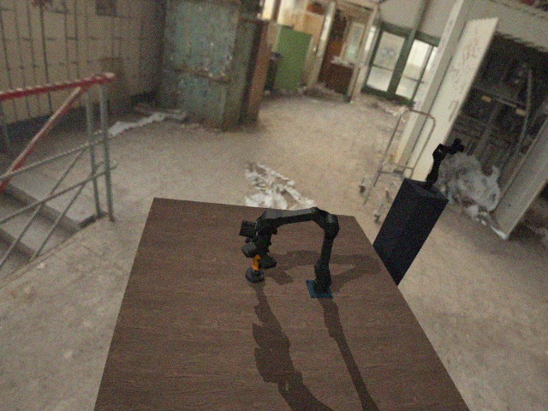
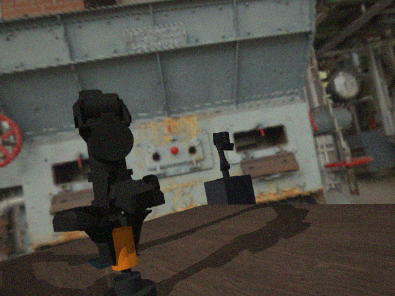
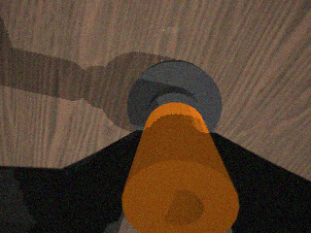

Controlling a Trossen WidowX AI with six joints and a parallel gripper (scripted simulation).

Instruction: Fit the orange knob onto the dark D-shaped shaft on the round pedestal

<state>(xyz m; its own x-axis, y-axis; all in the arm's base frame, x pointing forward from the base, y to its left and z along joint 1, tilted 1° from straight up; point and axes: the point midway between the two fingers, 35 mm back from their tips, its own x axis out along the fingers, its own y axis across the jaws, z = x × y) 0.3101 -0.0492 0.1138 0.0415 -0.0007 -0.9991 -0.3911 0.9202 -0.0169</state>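
Orange knob held above its pedestal

Orange knob (image 1: 255, 262) (image 2: 124, 248) (image 3: 180, 155), lower left of the exterior frame, stands over the round pedestal (image 1: 254, 276) (image 2: 135, 285) (image 3: 209, 94), a short dark stretch of shaft (image 2: 126, 271) showing between them; the tool (image 1: 257, 260) (image 2: 124, 243) (image 3: 175, 138) is partly open, its fingers closed on the knob's sides; the black arm (image 1: 292, 216) (image 2: 108, 159) arches to a blue base plate (image 1: 312, 289) (image 2: 95, 263), right of the pedestal in the top frame; beneath lies the brown wooden worktop (image 1: 199, 331) (image 2: 318, 254) (image 3: 262, 63).
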